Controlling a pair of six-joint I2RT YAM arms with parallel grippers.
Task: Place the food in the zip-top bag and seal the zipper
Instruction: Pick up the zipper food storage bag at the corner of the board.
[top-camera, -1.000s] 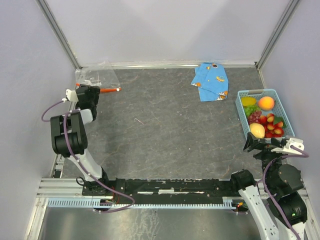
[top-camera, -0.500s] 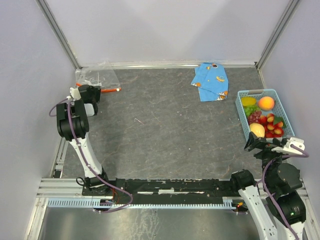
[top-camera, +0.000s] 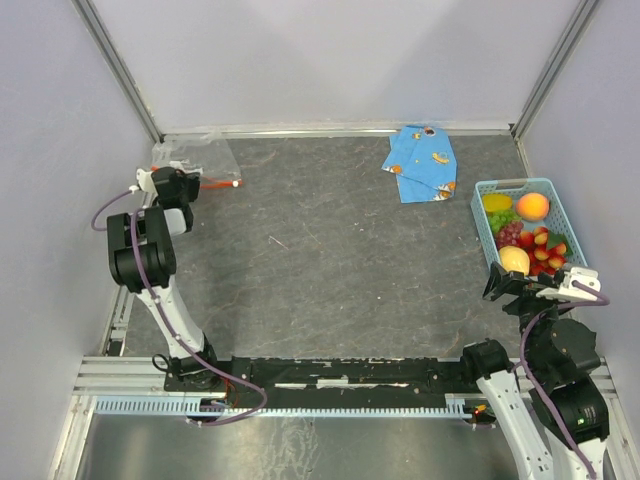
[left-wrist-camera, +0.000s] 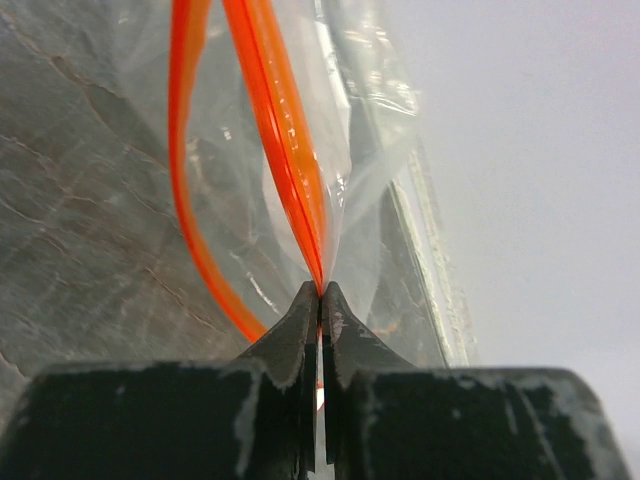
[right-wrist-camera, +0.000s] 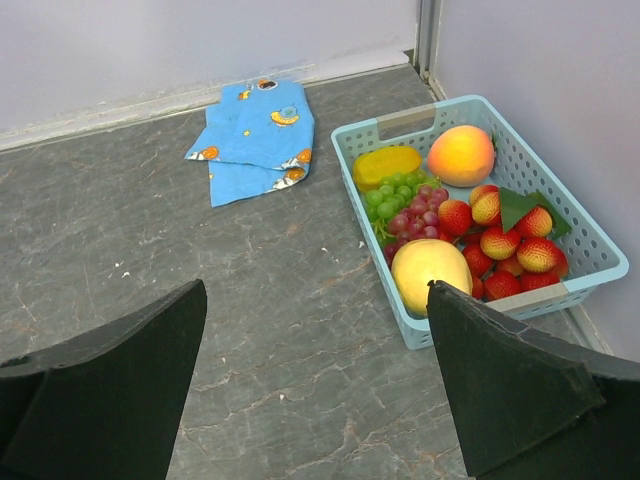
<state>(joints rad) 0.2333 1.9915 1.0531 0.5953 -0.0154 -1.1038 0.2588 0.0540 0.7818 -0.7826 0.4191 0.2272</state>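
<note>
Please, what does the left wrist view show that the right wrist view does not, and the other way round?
Only the left wrist view: the clear crinkly plastic bag, its thin orange-red zipper strip pinched at the tips of the shut left gripper.
Only the right wrist view: the light-blue slotted plastic basket of toy fruits, among them an orange-pink peach, the folded blue patterned cloth, and the open right gripper.
Both: the grey stone-patterned table and a pale wall.
</note>
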